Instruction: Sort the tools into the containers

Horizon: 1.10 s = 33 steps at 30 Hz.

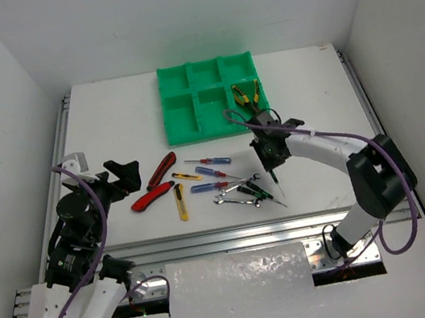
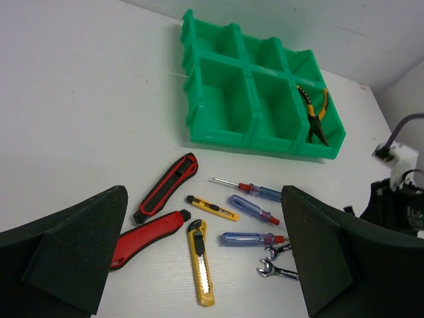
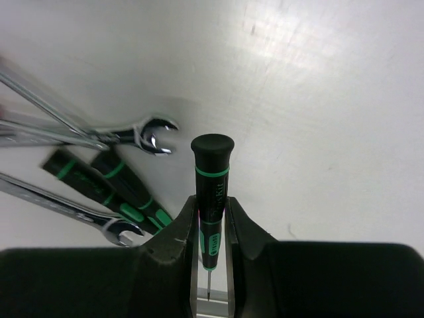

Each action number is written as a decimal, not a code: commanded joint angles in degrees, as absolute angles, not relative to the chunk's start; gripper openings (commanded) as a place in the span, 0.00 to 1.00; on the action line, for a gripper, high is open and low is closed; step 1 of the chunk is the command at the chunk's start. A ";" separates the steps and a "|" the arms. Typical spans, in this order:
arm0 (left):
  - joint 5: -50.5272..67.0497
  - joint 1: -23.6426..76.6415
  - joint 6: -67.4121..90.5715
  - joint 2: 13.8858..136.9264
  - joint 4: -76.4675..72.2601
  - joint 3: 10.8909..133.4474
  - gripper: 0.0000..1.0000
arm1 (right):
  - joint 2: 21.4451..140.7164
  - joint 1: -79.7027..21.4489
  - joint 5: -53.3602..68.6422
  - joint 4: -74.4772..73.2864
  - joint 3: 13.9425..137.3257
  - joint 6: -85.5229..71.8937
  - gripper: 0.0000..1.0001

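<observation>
My right gripper [image 3: 212,204] is shut on a dark screwdriver [image 3: 212,172] with green bands, gripping its handle; the thin tip points away from the wrist. From above, the right gripper [image 1: 267,154] holds it just right of the tool pile, near the green tray [image 1: 164,106]. Yellow-handled pliers [image 1: 246,94] lie in the tray's near right compartment. My left gripper [image 1: 122,178] stands open at the left, above and short of the red-black knives [image 2: 165,189], the yellow box cutters [image 2: 201,262] and the blue screwdrivers [image 2: 252,238]. Nothing sits between its fingers [image 2: 73,245].
Below the held screwdriver lie silver wrenches [image 3: 149,136] and two more dark, green-banded screwdrivers [image 3: 106,179]. The pile of tools [image 1: 209,184] sits in front of the tray. A metal rail [image 1: 234,237] runs along the table's near edge, and white walls close in both sides.
</observation>
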<state>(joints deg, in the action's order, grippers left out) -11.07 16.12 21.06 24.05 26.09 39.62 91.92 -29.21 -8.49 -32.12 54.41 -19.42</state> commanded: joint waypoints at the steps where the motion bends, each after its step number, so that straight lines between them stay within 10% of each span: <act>1: -10.46 16.52 20.48 24.26 24.08 39.81 1.00 | 88.42 -28.92 -11.69 -32.87 61.68 -17.93 0.07; 24: -9.67 16.61 20.30 24.08 23.82 39.73 1.00 | 131.38 -23.29 -2.56 -20.57 125.32 -10.72 0.05; 30: -9.41 16.61 20.30 23.73 23.73 39.73 1.00 | 134.65 -23.47 -0.26 -13.19 121.38 -8.88 0.19; 33: -9.05 16.61 20.21 23.73 23.64 39.73 1.00 | 134.91 -23.64 2.37 -13.44 121.46 -7.91 0.42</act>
<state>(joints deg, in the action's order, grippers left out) -9.98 16.16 21.04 24.03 26.04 39.62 136.27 -23.14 -0.95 -18.46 120.62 -9.54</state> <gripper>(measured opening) 0.996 0.391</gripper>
